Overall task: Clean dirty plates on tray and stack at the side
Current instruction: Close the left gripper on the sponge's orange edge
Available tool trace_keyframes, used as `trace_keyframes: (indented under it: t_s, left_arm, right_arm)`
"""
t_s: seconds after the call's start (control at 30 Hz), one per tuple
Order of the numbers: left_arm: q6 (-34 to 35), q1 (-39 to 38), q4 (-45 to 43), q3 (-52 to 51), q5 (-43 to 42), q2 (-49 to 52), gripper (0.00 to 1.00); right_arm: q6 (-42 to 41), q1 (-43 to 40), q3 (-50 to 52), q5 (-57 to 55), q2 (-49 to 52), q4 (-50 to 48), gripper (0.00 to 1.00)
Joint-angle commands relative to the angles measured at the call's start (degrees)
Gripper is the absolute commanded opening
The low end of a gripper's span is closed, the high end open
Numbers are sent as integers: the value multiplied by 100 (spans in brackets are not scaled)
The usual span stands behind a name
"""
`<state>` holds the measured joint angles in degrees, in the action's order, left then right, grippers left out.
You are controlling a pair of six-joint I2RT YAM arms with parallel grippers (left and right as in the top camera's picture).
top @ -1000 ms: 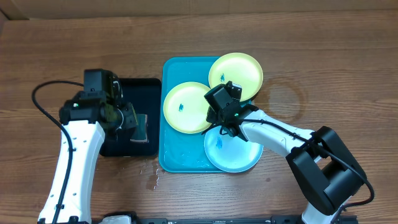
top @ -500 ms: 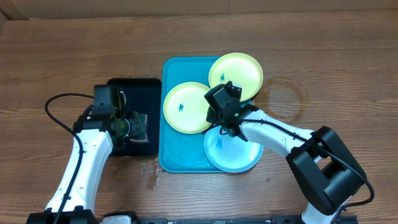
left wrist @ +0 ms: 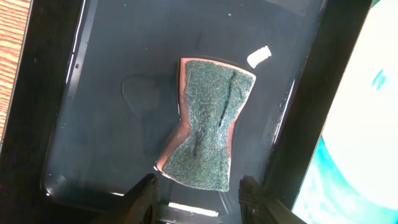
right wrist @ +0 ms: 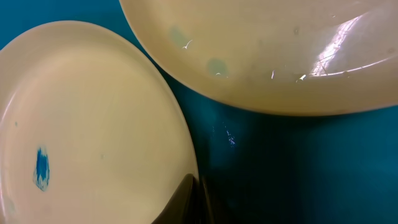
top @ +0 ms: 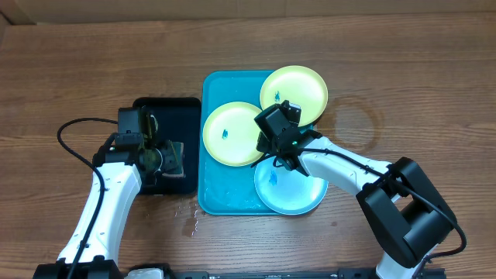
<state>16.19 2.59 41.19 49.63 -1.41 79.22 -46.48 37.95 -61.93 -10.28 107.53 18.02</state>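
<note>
**Overhead view: three plates on the turquoise tray, sponge in the black tray**

The turquoise tray (top: 204, 139) lies mid-bench (top: 403, 62), with all three plates on it. The upper yellow-green plate (top: 298, 85) hangs over the tray's far right corner. The middle yellow-green plate (top: 229, 136) sits on the tray's left half, and the light-blue plate (top: 294, 194) sits at the near right, overhanging the rim. The two lower plates each show a small blue smudge, and the tray floor near its front left corner looks wet.

The right fingers (right wrist: 188, 200) are pressed together with no gap. They sit at the rim of a pale plate bearing a blue smudge (right wrist: 41, 168), where the three plates meet. Whether that rim is pinched between them cannot be told.

The black tray (top: 174, 108) lies just left of the turquoise one. On its wet floor is a green-faced sponge (left wrist: 208, 130), squeezed narrow at its waist. The left fingers (left wrist: 143, 196) stand apart on either side of the sponge's near end, with a gap showing on both sides, holding nothing
</note>
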Motion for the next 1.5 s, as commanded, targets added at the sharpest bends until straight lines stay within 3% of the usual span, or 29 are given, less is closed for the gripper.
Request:
trace_keyframes:
  t_s: [0.0, 0.4, 0.7, 1.1, 1.47]
  left_arm:
    - [59, -37, -13, -83, 37, 17, 45]
    - [55, -37, -81, -83, 57, 17, 46]
    - [9, -37, -94, -83, 144, 17, 54]
    - [-153, -35, -157, -33, 208, 17, 50]
    - [-162, -37, 802, 935, 197, 540, 48]
  right_arm:
    - [2, -9, -87, 2, 17, -28, 6]
    - [2, -9, -85, 2, 17, 28, 6]
    - [2, -9, -81, 2, 17, 31, 6]
    - [2, -9, -81, 2, 17, 31, 6]
    - [4, -9, -81, 0, 17, 31, 6]
